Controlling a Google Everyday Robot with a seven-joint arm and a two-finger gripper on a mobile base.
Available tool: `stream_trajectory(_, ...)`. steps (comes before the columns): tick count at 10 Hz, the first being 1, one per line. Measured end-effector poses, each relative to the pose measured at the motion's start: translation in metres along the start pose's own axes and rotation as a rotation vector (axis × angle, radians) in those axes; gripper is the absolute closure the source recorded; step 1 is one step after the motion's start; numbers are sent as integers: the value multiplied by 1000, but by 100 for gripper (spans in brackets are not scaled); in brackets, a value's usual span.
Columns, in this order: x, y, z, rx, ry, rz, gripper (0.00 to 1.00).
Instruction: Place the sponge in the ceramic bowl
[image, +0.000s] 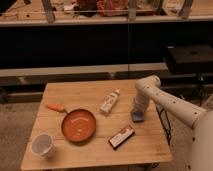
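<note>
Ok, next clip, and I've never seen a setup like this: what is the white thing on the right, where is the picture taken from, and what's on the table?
The white thing is a robot arm reaching in from the right. There is only one picture, from a camera looking down on the wooden table from the front. The arm ends in a two-finger gripper, which is down on the small blue sponge near the table's right edge. It appears to be shut on the sponge, which is not yet lifted. To the left lie a white bottle-like package, a black bar nearer the front, an empty orange-red ceramic bowl, a white cup at the front left, and a small orange object beside the bowl.
</note>
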Motion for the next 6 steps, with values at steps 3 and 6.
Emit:
stream_trajectory(3,2,-6,-5,2,8,-10,100)
stream_trajectory(6,6,-6,-14,-1,21,-14,100)
